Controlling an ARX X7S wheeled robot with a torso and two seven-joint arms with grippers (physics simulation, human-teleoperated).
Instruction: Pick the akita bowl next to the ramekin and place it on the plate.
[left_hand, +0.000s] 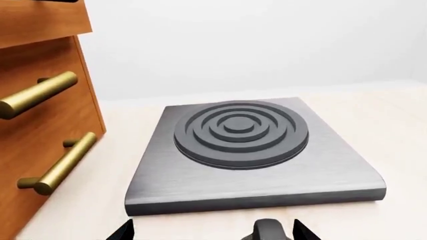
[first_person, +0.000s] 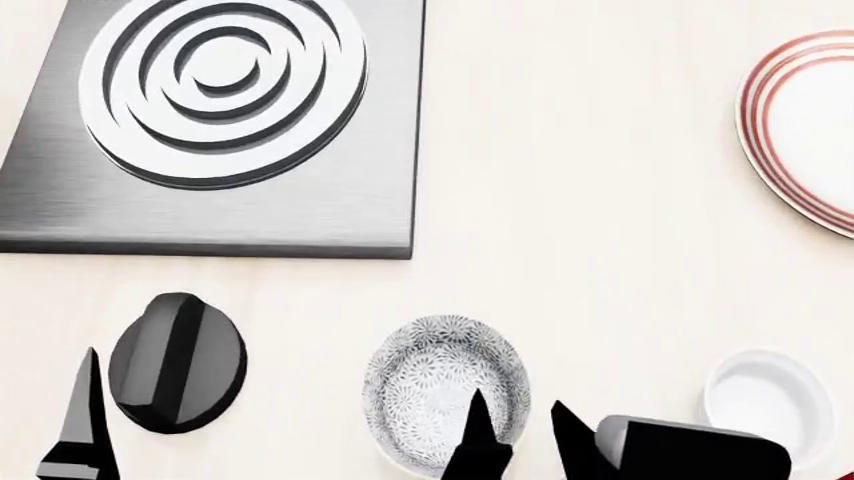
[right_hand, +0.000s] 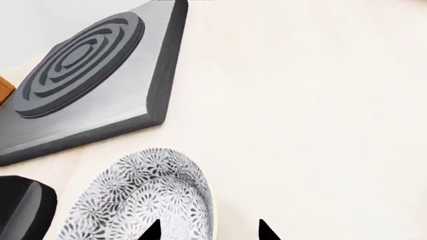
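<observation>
No legible writing, akita bowl (first_person: 445, 388) grey-white floral speckle, pale centre, right gripper (first_person: 521, 432) jaws spread astride its rim, beside ramekin (first_person: 771, 396), left gripper (first_person: 83, 420) state unclear.

A small round akita bowl (first_person: 445, 395) is seen upright on the pale counter, patterned inside and out with a fine grey-and-white floral speckle around a paler centre. Its near right rim is straddled by the right gripper (first_person: 518, 432), one dark finger inside the bowl and the other just outside it. A plain glossy white ramekin (first_person: 770, 398) with straight sides is set near that gripper's right. A wide white plate (first_person: 805, 130) ringed in red is placed well ahead, partly cut off.
</observation>
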